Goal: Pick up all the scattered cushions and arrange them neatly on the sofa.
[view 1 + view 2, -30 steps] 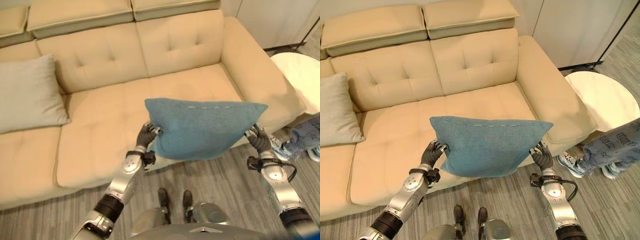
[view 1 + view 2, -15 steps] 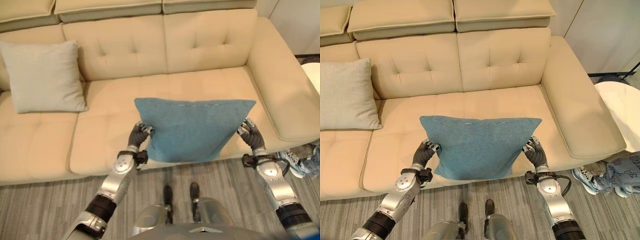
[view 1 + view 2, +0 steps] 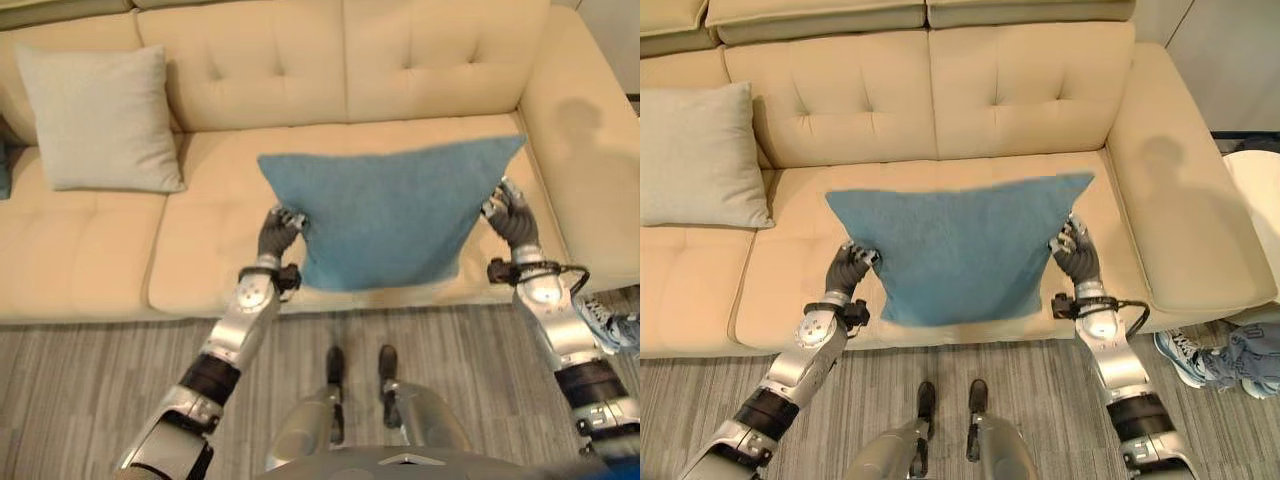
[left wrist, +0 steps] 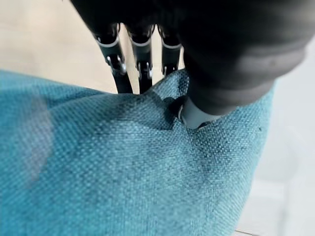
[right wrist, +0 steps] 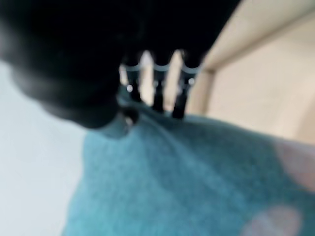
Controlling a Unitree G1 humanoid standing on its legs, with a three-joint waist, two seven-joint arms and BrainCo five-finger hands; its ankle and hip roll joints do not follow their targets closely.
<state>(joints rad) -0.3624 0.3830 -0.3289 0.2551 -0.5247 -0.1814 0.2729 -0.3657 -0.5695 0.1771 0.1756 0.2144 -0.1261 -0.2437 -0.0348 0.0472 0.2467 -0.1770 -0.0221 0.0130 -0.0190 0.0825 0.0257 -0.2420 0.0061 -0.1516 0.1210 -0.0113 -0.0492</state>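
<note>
At the far left edge of the sofa (image 3: 1060,90), against the backrest, a sliver of a dark blue-grey object (image 3: 4,165) shows, too little to tell what it is. Just beside it a pale grey cushion (image 3: 100,118) leans upright against the backrest on the left seat. Nearer the middle, the left robot hand (image 3: 276,230) has its fingers (image 4: 116,58) and thumb curled on the left side edge of the blue cushion (image 3: 962,245), near its lower corner; the left wrist view shows the blue cloth puckered where the thumb presses into it. The blue cushion is held flat and spread between the two hands above the front half of the right seat, its far edge running across the seat and its near edge close to the sofa's front edge; whether it rests on the seat or hangs just above it cannot be told. The right robot hand (image 3: 1076,252) pinches the cushion's right side edge about midway along, fingers (image 5: 156,88) on one face and thumb on the other. Further right the sofa's wide armrest runs along the seat. On the grey wood-look floor (image 3: 880,370) by the sofa's right front corner, a person's shoe (image 3: 1180,355) and a patterned blue trouser leg (image 3: 1252,352) show.
</note>
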